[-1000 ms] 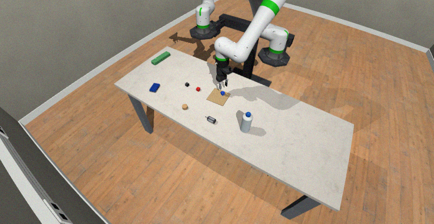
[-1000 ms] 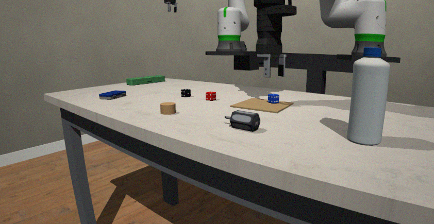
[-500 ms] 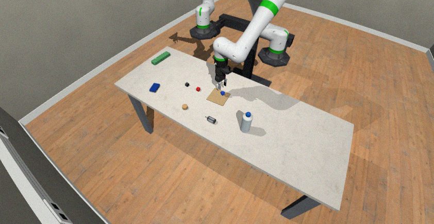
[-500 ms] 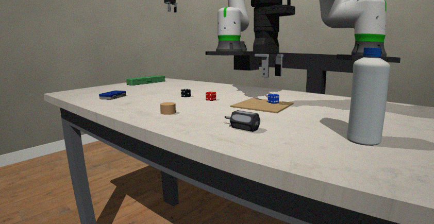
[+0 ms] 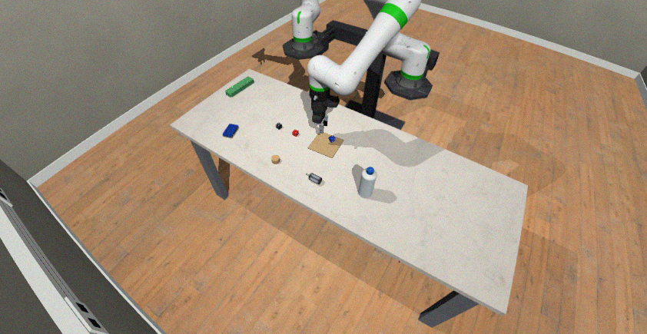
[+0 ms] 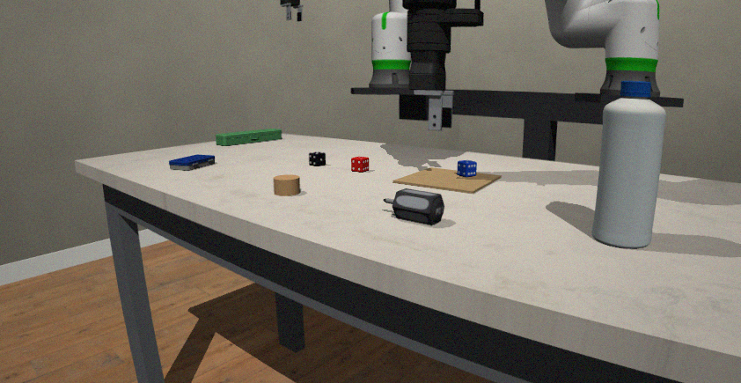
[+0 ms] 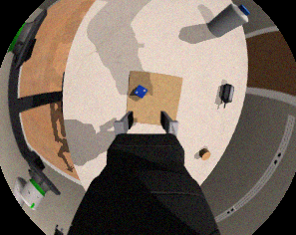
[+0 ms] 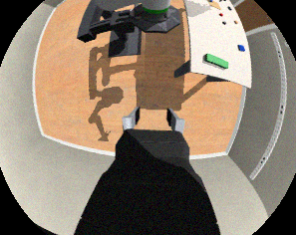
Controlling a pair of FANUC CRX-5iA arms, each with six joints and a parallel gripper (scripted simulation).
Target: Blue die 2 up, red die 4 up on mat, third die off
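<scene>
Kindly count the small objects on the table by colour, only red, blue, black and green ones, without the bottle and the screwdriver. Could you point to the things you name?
Red: 1 (die (image 5: 295, 132) (image 6: 359, 164))
Blue: 2 (die (image 5: 331, 139) (image 6: 466, 168) (image 7: 141, 92), flat case (image 5: 230, 130) (image 6: 192, 161))
Black: 1 (die (image 5: 278, 126) (image 6: 317, 158))
Green: 1 (box (image 5: 240, 86) (image 6: 248, 136) (image 8: 216, 61))
Total: 5
</scene>
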